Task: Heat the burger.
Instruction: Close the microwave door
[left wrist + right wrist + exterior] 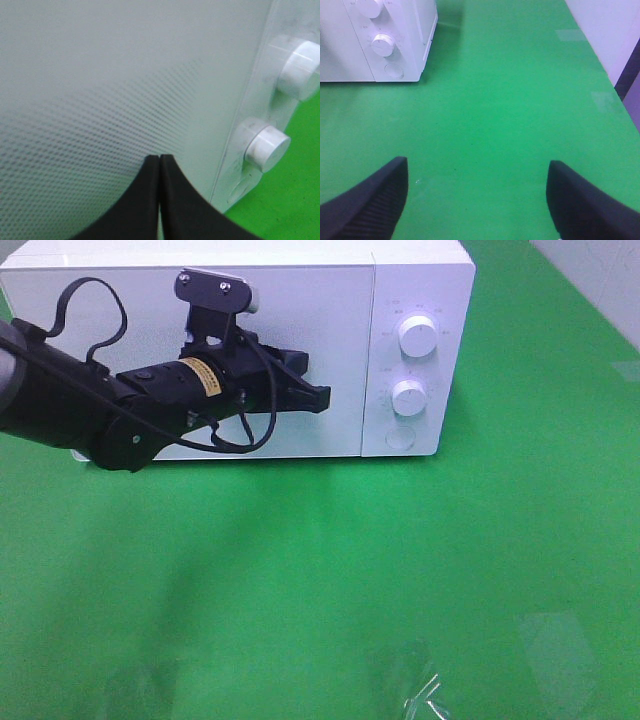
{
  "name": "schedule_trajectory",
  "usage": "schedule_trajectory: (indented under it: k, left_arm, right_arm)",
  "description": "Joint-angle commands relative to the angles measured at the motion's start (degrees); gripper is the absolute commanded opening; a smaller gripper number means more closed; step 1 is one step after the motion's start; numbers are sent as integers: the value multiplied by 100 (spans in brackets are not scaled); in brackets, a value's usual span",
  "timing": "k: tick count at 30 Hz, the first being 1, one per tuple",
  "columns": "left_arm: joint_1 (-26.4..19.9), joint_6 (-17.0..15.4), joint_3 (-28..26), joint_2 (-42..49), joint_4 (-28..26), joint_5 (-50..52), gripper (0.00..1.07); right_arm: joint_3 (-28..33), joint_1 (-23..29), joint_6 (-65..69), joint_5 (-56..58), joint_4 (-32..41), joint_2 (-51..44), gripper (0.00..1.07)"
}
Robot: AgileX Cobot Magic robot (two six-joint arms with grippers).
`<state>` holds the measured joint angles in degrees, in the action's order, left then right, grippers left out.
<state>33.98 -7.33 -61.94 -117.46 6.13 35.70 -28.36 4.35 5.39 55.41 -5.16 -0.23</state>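
Note:
The burger is out of view. A white microwave [300, 300] stands at the back of the green table with its door [120, 300] closed. My left gripper [325, 397] is shut with nothing in it, its black fingertips [159, 161] pressed together right at the door's dotted front [100, 100], near the edge next to the control panel. Two white knobs [418, 336] [409, 398] sit on that panel. My right gripper [477, 167] hangs open over bare green table, well away from the microwave [395, 45].
A round button [400, 437] sits under the knobs. The green cloth [320, 580] covers the table in front and to the right of the microwave. A white wall [605, 30] borders the table's right side.

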Motion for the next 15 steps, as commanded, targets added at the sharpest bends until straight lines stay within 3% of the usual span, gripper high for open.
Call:
schedule_trajectory:
  k: [1,9,15]
  left_arm:
    - [-155,92,-481,-143,-842,103,0]
    - [17,103,-464,-92,-917,-229,0]
    - [355,132,-195,298,-922,-1146,0]
  right_arm:
    - [0,-34,-29,-46,11,-155,74]
    - [0,-34,-29,-46,11,-155,74]
    - [0,-34,-29,-46,11,-155,74]
